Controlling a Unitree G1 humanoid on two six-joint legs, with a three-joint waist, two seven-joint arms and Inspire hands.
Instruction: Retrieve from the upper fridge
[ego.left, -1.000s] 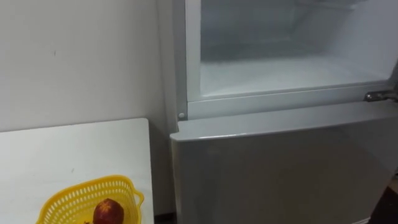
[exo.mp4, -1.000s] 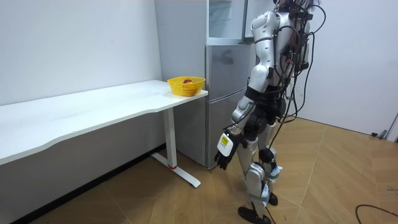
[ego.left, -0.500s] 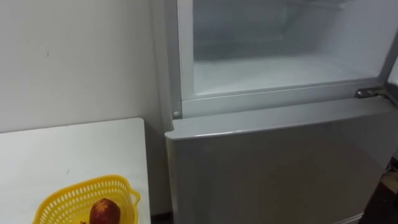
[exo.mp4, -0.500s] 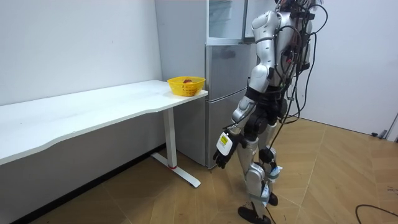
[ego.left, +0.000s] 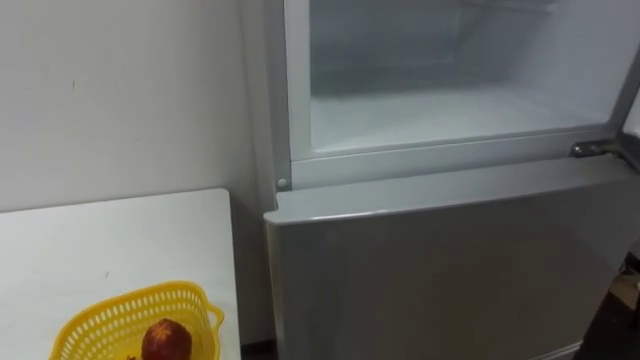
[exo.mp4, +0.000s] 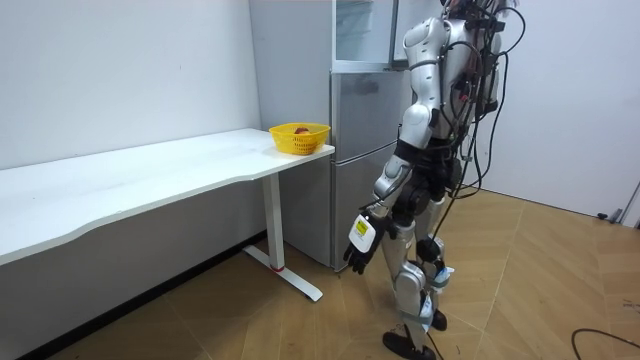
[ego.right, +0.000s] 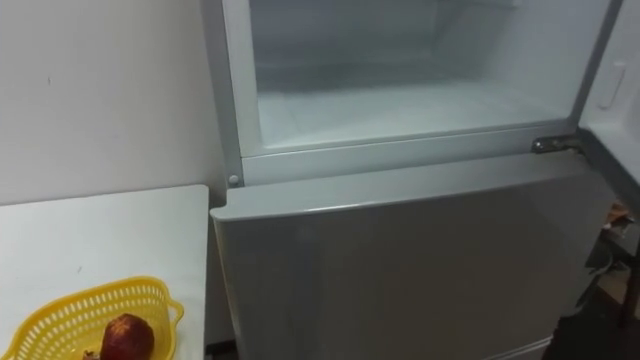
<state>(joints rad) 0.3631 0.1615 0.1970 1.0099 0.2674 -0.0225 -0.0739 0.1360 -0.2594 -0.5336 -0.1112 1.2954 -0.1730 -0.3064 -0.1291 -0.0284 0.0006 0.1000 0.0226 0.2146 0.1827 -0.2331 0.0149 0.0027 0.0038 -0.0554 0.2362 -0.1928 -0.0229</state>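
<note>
Scan the open white upper fridge compartment (ego.left: 440, 110), frame top, b4 you raise the left hand (exo.mp4: 357, 252) (hangs low, can't tell if open or closed); red round fruit (ego.left: 165, 340) sits in yellow plastic basket (ego.left: 110, 312), lower left.

Long white table (exo.mp4: 150, 170) stood along plain white wall (exo.mp4: 120, 70) on brown wood-plank floor (exo.mp4: 520, 290); yellow plastic lattice basket (ego.left: 196, 312) at its end held round red fruit (ego.left: 166, 340).

clearance | upper fridge compartment (ego.left: 450, 110): open front, passable | lower door (ego.left: 440, 270): shut below | table (ego.left: 120, 240), basket (ego.left: 195, 315): left
</note>
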